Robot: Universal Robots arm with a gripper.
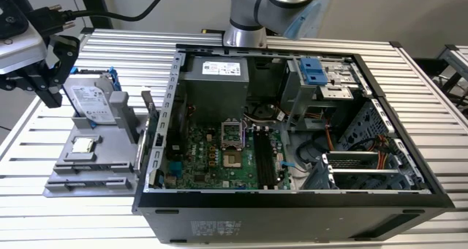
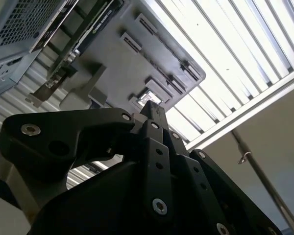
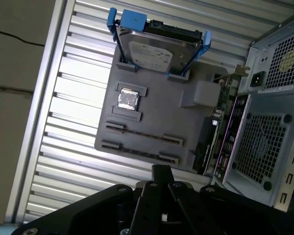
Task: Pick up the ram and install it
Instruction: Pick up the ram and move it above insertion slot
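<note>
The gripper point(image 3: 160, 170) hangs above the tray point(image 3: 161, 115), well apart from it, with its jaws pressed together and nothing between them. On the tray, at the end far from the drive point(image 3: 159, 49) and past the chip point(image 3: 128, 99), a thin dark line spans two brackets point(image 3: 115, 127). This is most likely the ram point(image 3: 143, 134) standing on edge, though its chips cannot be made out. In the exterior view the gripper sits high over the tray's ram end, so the ram lies roughly below it. The ram's long axis runs across the tray, from the side facing open table point(image 3: 63, 98) to the side facing the case point(image 3: 269, 137), roughly parallel to the drive's width. Judging by the first wrist view, the jaws would spread nearly along that axis rather than across the stick's thin faces. The case-side end of the ram points at a card point(image 3: 206, 147) standing along that tray edge, with the case wall just beyond, so room is tight there. The table-side end has free space. A second, similar pair of holders lies just beside the ram toward the tray's end edge, and the chip's pocket lies near it on the other side. Nothing stands over the ram, so the way down looks open.
</note>
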